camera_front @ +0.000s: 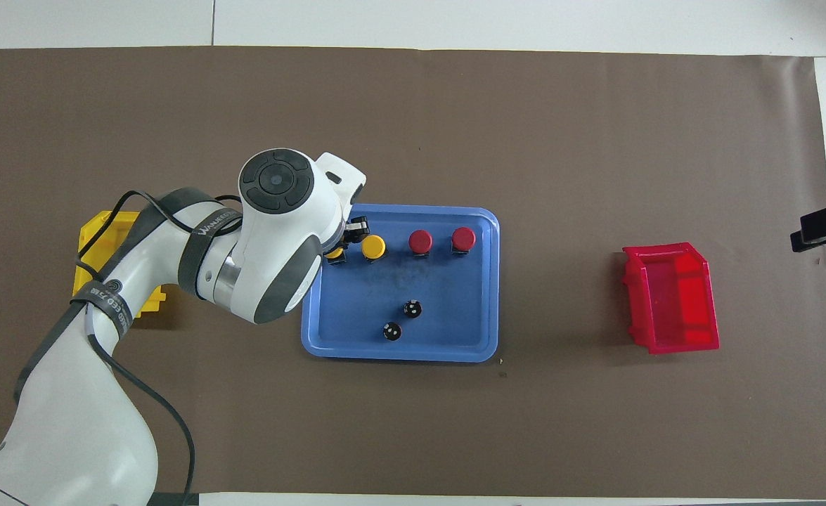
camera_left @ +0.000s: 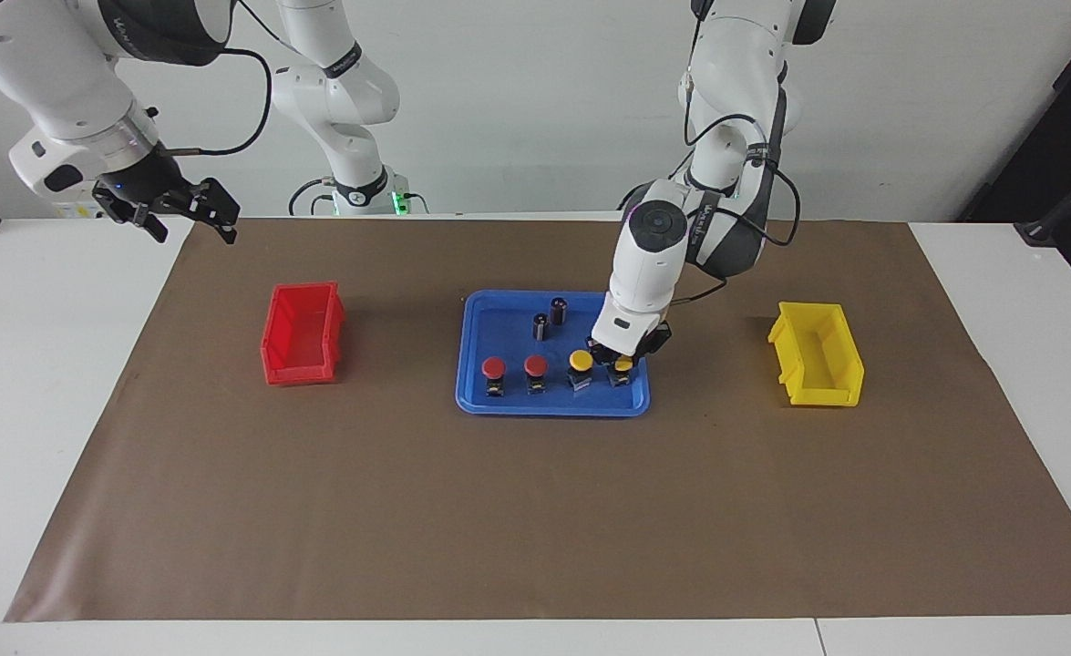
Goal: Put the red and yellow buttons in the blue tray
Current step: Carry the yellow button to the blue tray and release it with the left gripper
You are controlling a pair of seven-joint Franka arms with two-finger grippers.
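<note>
The blue tray (camera_left: pixel 553 406) (camera_front: pixel 398 351) lies mid-table. Two red buttons (camera_left: pixel 493 367) (camera_left: pixel 535 365) and two yellow buttons stand in a row along its edge farther from the robots. My left gripper (camera_left: pixel 623 357) (camera_front: pixel 342 242) reaches down into the tray's corner at the left arm's end, shut on the end yellow button (camera_left: pixel 623 366), whose base seems to sit on the tray floor. In the overhead view the arm covers most of that button (camera_front: pixel 335 254). The other yellow button (camera_left: pixel 581 360) (camera_front: pixel 373 246) stands free beside it. My right gripper (camera_left: pixel 184 214) waits open, high over the table's right-arm end.
Two dark capless cylinders (camera_left: pixel 560 310) (camera_left: pixel 541 325) stand in the tray, nearer to the robots than the buttons. A red bin (camera_left: pixel 303 333) (camera_front: pixel 673 299) sits toward the right arm's end, a yellow bin (camera_left: pixel 818 355) (camera_front: pixel 96 246) toward the left arm's end.
</note>
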